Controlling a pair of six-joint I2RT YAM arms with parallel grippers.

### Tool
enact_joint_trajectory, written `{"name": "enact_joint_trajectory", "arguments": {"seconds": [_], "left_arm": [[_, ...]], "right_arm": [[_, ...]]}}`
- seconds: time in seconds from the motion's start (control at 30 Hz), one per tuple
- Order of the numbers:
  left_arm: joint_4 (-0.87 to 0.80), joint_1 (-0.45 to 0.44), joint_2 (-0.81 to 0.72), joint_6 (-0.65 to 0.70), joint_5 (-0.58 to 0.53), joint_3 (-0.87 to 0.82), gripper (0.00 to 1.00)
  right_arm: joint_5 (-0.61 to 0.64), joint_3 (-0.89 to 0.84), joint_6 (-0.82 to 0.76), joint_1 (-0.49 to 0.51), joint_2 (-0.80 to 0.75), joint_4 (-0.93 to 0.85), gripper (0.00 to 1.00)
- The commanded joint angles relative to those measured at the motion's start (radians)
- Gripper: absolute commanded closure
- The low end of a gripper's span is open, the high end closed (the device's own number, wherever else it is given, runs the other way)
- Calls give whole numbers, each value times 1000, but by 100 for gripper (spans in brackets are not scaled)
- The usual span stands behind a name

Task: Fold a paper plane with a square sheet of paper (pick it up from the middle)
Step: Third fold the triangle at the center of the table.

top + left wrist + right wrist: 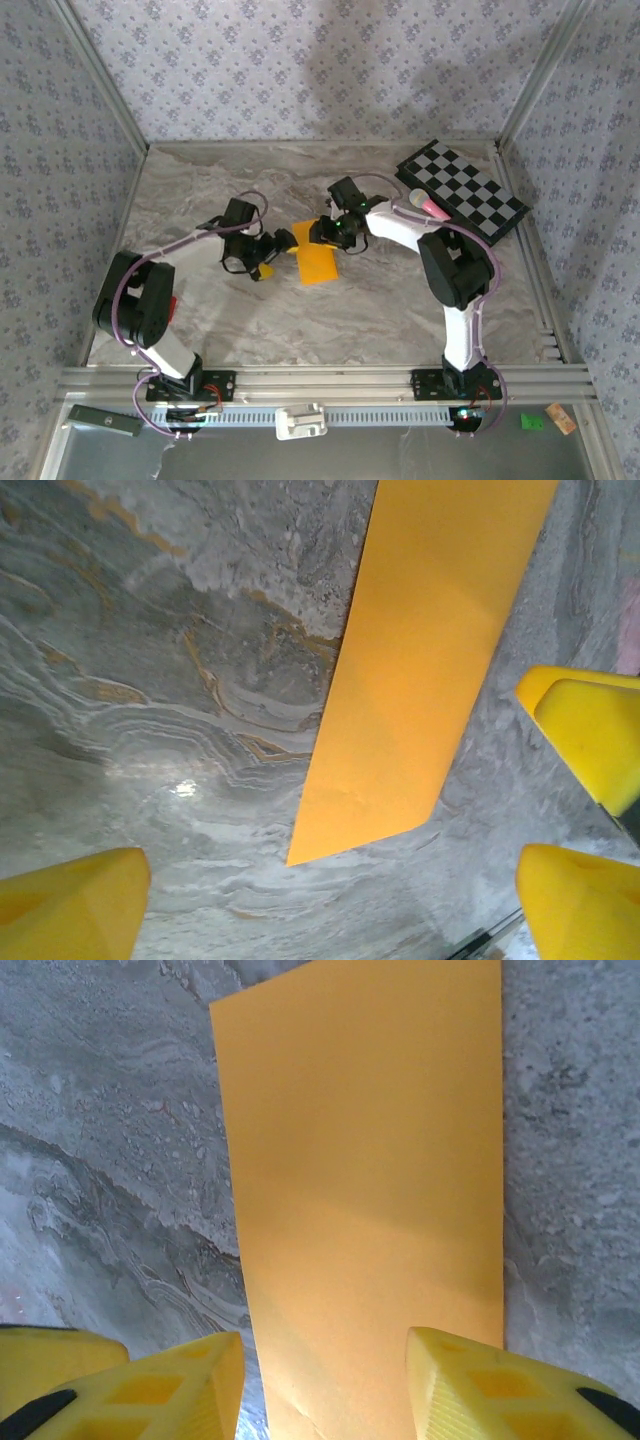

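— Left hand [330, 885]?
— Spread wide, gripping nothing. Yellow fingers [70, 905] flanking bare bench [150, 680], just short of a corner of the sheet of paper [420, 670].
— Right hand [325, 1350]?
— Roughly half open, straddling the sheet at its far end. One finger [490, 1390] over a long edge, the other just outside the opposite edge. Touching the paper or not: cannot tell.
— And the sheet itself?
— Mid-bench, between the two hands. Folded to a long narrow strip, flat on the marble. Long edges straight and parallel, corners crisp, a faint crumple close to the right hand's fingers.
— Room to move?
— Bare marble near, left and right of the strip. Papered walls [300, 70] closing the left, far and right sides; metal rail [330, 380] along the near edge. Both hands crowded close at the strip, one arm on either side.
— Anything else around?
— Checkered board [462, 190] in the far right corner, pink-tipped stick [428, 206] at its near left edge, just by the right arm. Small red block [173, 305] toward the left wall, tucked against the left arm. All well apart from the paper.
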Motion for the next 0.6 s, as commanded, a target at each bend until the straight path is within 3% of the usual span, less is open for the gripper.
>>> {"name": "enact_joint_trajectory", "arguments": {"seconds": [0.0,0.33,0.57], "left_arm": [[55,-17,-3,-66,16,-16,12],[144,-51,68,-71,81,-17,47],[163,-57,125,-57,82,-3,59]], "right_arm": [[2,15,17,-6,49,-16,53],[11,-59,38,-13,84,9,57],[13,-86,54,-24,81,16,58]]}}
